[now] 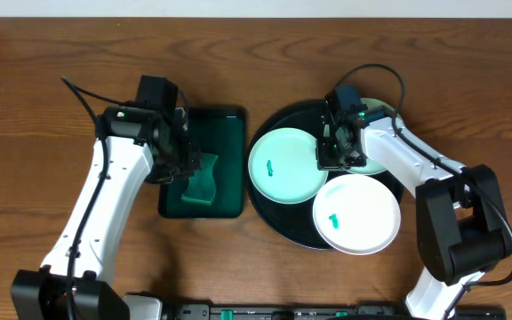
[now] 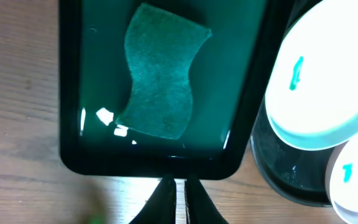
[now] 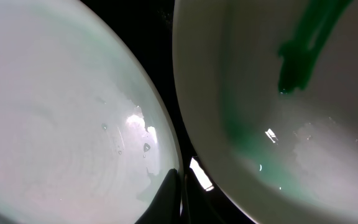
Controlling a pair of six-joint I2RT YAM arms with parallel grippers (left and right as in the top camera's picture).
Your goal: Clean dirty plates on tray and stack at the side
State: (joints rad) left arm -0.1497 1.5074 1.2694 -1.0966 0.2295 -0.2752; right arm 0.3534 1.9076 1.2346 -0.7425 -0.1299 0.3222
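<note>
Left jaws were clenched on nothing, and the sponge [image 2: 163, 81] lay just ahead of them in the green tray [image 2: 98, 74]. Right jaws were pinched shut too, on the rim of a plate, hanging low over the gap between two plates [image 1: 281, 166], with a green smear on either side. All three plates sat on the black tray [image 1: 272, 220] beneath and around the right jaws. None looked wiped, none was stacked on the bench [image 1: 43, 71]. By my reckoning, barely started.

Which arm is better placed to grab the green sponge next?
Left. The left hand is at the rim of the rectangular dark green tray holding the wavy green sponge. The right hand is over the white plates on the round black tray.
</note>
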